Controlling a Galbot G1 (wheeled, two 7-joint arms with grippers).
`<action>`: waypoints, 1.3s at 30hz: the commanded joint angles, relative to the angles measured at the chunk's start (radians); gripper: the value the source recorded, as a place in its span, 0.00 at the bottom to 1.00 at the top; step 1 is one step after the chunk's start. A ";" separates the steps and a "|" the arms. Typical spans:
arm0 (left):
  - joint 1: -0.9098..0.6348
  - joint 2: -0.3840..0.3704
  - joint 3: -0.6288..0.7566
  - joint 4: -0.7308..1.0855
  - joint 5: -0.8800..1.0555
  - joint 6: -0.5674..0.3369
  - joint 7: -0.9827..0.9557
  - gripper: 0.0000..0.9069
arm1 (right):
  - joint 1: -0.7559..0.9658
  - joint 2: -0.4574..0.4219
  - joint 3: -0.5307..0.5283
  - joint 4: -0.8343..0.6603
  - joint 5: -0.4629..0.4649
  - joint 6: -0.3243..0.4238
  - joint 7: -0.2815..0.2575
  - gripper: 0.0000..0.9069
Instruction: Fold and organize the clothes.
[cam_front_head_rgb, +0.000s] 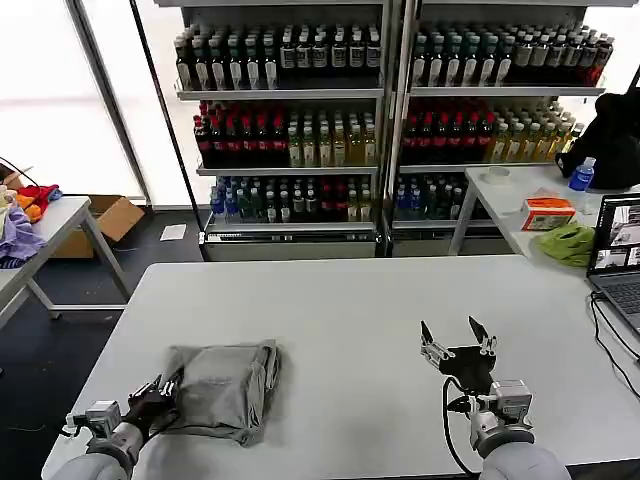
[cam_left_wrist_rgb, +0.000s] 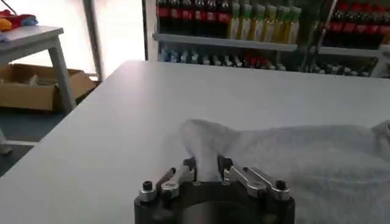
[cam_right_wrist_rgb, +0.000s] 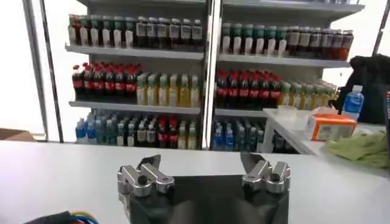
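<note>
The clothes are a light grey T-shirt (cam_front_head_rgb: 225, 385) folded into a compact bundle on the white table (cam_front_head_rgb: 360, 300), near its front left. My left gripper (cam_front_head_rgb: 168, 388) sits at the bundle's left edge, shut on a pinch of the grey fabric; in the left wrist view the T-shirt (cam_left_wrist_rgb: 304, 161) rises in a fold between the fingers of the left gripper (cam_left_wrist_rgb: 207, 165). My right gripper (cam_front_head_rgb: 458, 338) is held above the table to the right of the bundle, well apart from it, open with nothing between its fingers; the right wrist view shows the right gripper (cam_right_wrist_rgb: 204, 163) spread wide.
A laptop (cam_front_head_rgb: 622, 250) with a black cable lies at the table's right edge. A second table behind it holds a lime-green cloth (cam_front_head_rgb: 568, 243), an orange box and a bottle. Drink shelves (cam_front_head_rgb: 380, 110) stand behind. A side table with cloths (cam_front_head_rgb: 20, 225) stands at left.
</note>
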 joint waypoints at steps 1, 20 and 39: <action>0.002 -0.003 -0.027 0.001 -0.029 -0.001 0.003 0.00 | 0.007 -0.002 0.003 -0.003 0.003 0.001 0.002 1.00; 0.066 0.358 -0.517 0.093 -0.179 -0.006 0.040 0.00 | 0.079 -0.015 -0.030 -0.033 0.045 0.005 0.016 1.00; -0.015 0.037 0.059 -0.372 -0.059 0.051 -0.131 0.00 | 0.060 0.026 -0.002 -0.034 0.016 -0.005 0.027 1.00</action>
